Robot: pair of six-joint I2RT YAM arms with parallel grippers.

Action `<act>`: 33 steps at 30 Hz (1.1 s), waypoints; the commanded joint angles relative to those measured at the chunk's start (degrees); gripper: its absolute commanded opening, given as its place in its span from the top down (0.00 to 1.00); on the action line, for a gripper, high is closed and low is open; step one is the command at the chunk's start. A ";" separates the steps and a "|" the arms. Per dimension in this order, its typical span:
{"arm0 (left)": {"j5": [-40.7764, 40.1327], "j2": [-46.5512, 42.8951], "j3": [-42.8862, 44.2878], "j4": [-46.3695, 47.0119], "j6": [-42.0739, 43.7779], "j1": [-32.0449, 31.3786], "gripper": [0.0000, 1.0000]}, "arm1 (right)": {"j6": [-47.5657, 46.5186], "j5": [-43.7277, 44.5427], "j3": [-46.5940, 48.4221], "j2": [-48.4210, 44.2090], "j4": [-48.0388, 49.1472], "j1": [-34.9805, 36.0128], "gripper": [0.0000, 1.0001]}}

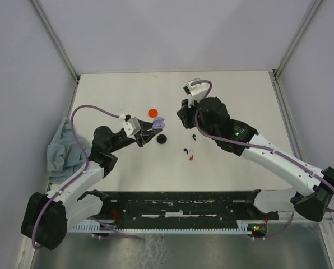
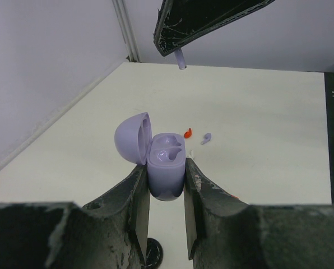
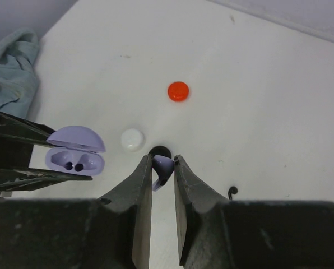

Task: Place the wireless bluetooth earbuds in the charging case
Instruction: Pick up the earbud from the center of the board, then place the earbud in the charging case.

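Note:
My left gripper (image 2: 166,166) is shut on the lavender charging case (image 2: 167,162), held above the table with its lid (image 2: 134,137) open and both sockets empty. The case (image 1: 157,123) sits just left of my right gripper (image 1: 182,119). My right gripper (image 3: 162,160) is shut on a lavender earbud (image 3: 162,168), stem pointing down, a short way right of the case (image 3: 74,152). On the table lie a red earbud (image 2: 188,133), another lavender earbud (image 2: 205,138) and a black earbud (image 3: 232,193).
A red disc (image 3: 178,91), a white disc (image 3: 132,139) and a black disc (image 3: 159,151) lie on the table under and beyond the grippers. A crumpled grey-blue cloth (image 1: 63,147) lies at the left edge. Grey walls enclose the table.

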 commanded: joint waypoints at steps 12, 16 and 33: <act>-0.83 0.27 0.61 10.09 -5.39 -0.18 0.97 | -7.17 4.28 -6.26 -2.93 24.09 11.17 0.80; -1.28 0.20 0.51 10.64 -6.79 -0.22 0.97 | -8.71 5.05 -7.24 -2.07 27.25 12.77 0.80; -2.01 -0.61 -0.37 13.06 -9.79 -0.35 0.97 | -12.74 6.64 -9.11 0.72 31.34 15.00 0.80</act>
